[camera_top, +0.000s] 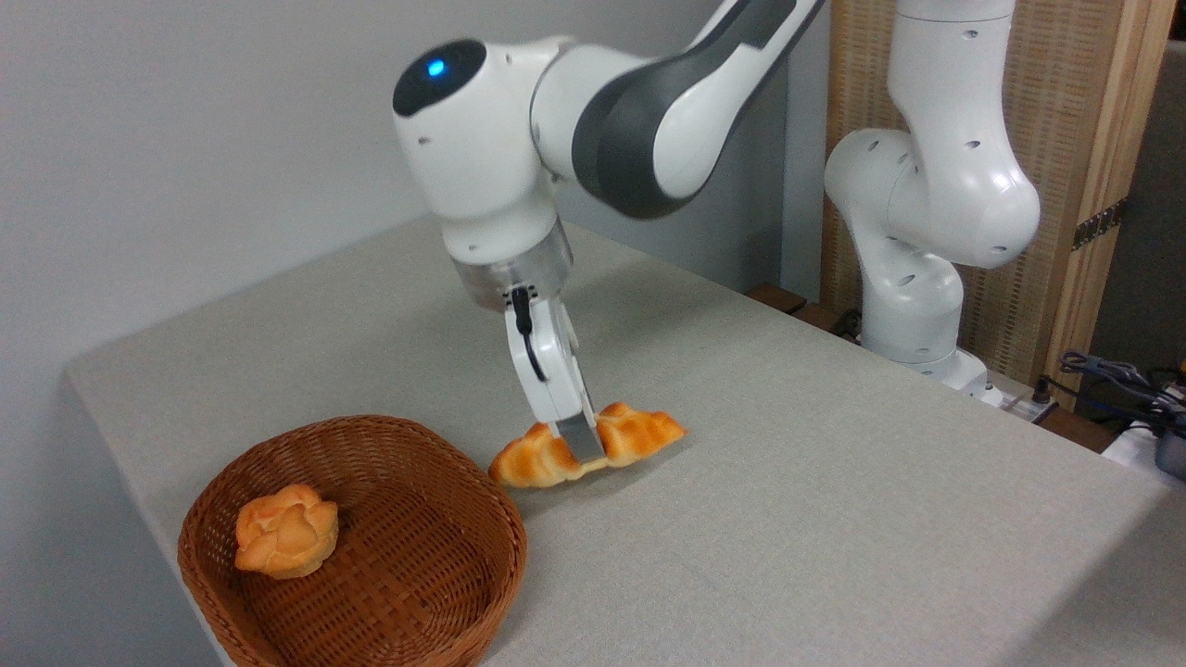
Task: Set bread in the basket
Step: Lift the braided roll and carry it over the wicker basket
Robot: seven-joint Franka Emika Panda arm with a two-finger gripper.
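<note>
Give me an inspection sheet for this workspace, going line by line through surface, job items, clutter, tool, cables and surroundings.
Surface: grey table, no spills seen.
Job's things: braided bread held in the gripper just above the table right of the wicker basket, outside it.
Clutter: small knot-shaped bun inside the basket.
Grippers: tool down at the bread's middle, one finger in front of it; the grip is closed.
Cables: black cable on the tool; loose wires at far right.
Surroundings: grey wall, wooden panel behind the arm's base.
</note>
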